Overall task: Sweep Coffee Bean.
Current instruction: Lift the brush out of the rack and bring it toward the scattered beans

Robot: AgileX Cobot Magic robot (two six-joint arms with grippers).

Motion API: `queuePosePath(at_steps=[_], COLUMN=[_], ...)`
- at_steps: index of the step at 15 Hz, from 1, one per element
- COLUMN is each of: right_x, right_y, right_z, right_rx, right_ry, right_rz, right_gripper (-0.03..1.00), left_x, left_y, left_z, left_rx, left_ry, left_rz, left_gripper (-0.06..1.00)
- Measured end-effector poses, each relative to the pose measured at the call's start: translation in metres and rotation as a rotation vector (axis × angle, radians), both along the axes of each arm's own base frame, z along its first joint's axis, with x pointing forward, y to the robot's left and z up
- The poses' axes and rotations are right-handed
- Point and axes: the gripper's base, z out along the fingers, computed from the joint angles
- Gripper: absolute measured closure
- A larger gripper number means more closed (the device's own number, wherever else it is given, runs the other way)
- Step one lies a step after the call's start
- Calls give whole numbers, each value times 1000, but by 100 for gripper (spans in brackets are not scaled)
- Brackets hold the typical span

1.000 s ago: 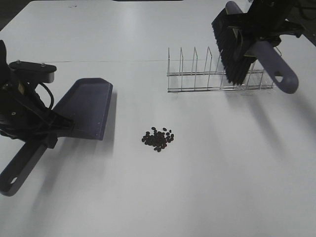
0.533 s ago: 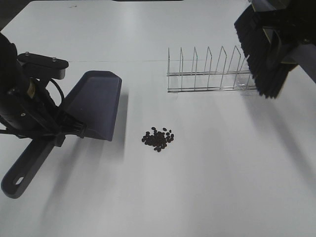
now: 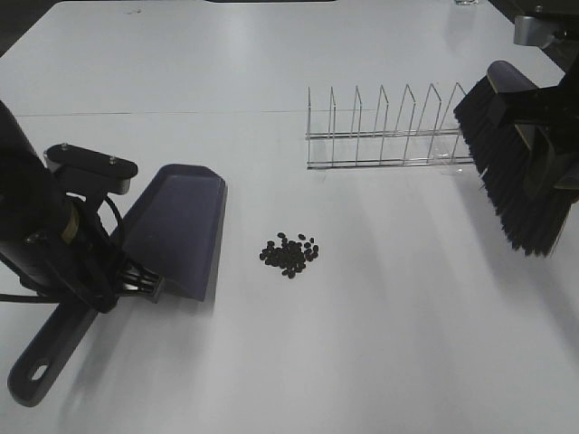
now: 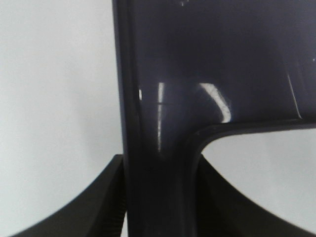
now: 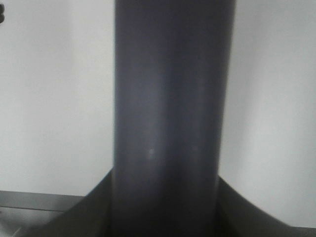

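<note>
White tabletop (image 3: 389, 362): bare stretch between beans and brush. Dark blue plastic dustpan (image 3: 181, 226) left, lip facing beans, handle pinched by left gripper (image 4: 160, 197). Black-bristled, grey-handled brush (image 3: 511, 185) at right edge, handle clamped in right gripper (image 5: 165, 202); wrist views show handles only. Silver wire rack (image 3: 389, 136) behind beans. Dark coffee bean (image 3: 289, 255) pile mid-table, near dustpan lip, not touching.

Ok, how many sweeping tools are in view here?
2. The dustpan is at left, its handle clamped in the left end effector. The brush is at right, held by the right end effector, beside the wire rack. None appears hidden.
</note>
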Motion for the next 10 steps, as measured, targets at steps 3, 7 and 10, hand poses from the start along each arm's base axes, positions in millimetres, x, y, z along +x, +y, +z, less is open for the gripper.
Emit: queuePosePath(at_steps=[3, 7, 10], right_x=[5, 16, 24], right_y=[-6, 6, 42], right_z=[-2, -23, -44], right_rx=[-66, -130, -217], right_ry=[-36, -17, 0], right_rz=[-24, 8, 104], right_gripper=[67, 67, 67], left_x=[3, 8, 14], left_y=[-6, -11, -15], left_z=[-20, -35, -38], left_rx=[15, 46, 54], left_ry=[32, 74, 81], left_rz=[-68, -130, -147], left_gripper=[60, 60, 60])
